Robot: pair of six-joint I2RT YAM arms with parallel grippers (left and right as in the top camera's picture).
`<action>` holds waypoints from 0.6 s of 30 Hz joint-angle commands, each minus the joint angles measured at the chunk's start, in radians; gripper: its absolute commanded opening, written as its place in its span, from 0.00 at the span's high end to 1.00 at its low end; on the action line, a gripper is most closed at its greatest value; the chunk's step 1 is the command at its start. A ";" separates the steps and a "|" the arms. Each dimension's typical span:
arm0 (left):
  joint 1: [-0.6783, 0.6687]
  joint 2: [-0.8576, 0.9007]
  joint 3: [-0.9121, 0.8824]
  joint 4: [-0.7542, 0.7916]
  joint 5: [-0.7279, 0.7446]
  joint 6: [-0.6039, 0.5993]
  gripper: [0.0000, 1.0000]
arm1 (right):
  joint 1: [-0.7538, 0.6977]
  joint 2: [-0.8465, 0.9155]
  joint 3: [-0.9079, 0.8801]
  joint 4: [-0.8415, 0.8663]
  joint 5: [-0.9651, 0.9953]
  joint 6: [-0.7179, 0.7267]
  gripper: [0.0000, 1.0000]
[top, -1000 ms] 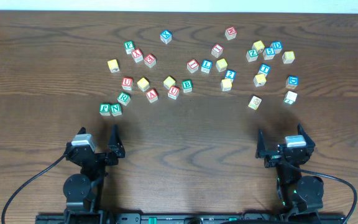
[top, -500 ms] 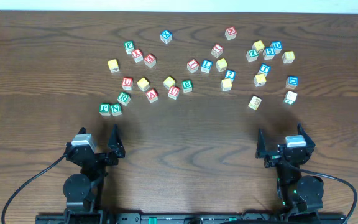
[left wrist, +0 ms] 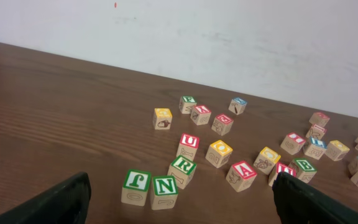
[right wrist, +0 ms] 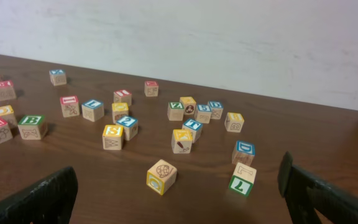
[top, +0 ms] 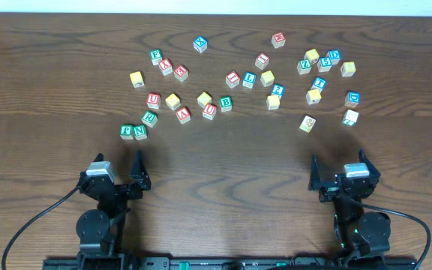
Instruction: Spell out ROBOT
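The green R cube point(top: 150, 118) point(left wrist: 183, 167) lies left of centre, just beyond my left gripper point(top: 118, 162) point(left wrist: 182, 210). Two yellow-faced cubes point(top: 172, 100) point(top: 204, 99) sit to its right, with the green B cube point(top: 226, 103) point(right wrist: 32, 124) past them. Several blue-lettered cubes lie in the scatter, such as one point(top: 248, 79); I cannot read which is the T. My right gripper point(top: 339, 165) point(right wrist: 176, 204) rests at the near right. Both grippers stand open, empty, and short of all cubes.
Green J point(top: 127, 131) and N point(top: 140, 133) cubes lie closest to the left gripper. Red U point(top: 153, 100) and A point(top: 184, 115) cubes mix in with the letters. A yellow picture cube point(right wrist: 161, 176) and a green-marked cube point(right wrist: 240, 180) lie before the right gripper. A white wall backs the table.
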 commanded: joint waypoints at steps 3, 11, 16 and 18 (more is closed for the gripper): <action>-0.003 -0.006 -0.014 -0.037 0.014 0.010 0.08 | -0.008 -0.006 -0.001 -0.005 -0.006 -0.011 0.01; -0.003 -0.006 -0.014 -0.037 0.013 0.010 0.08 | -0.008 -0.006 -0.001 -0.005 -0.006 -0.011 0.01; -0.003 -0.006 0.016 -0.039 0.057 0.010 0.08 | -0.008 -0.006 -0.001 -0.005 -0.006 -0.011 0.01; -0.003 0.004 0.053 -0.046 0.064 0.010 0.08 | -0.008 -0.006 -0.001 -0.005 -0.006 -0.011 0.01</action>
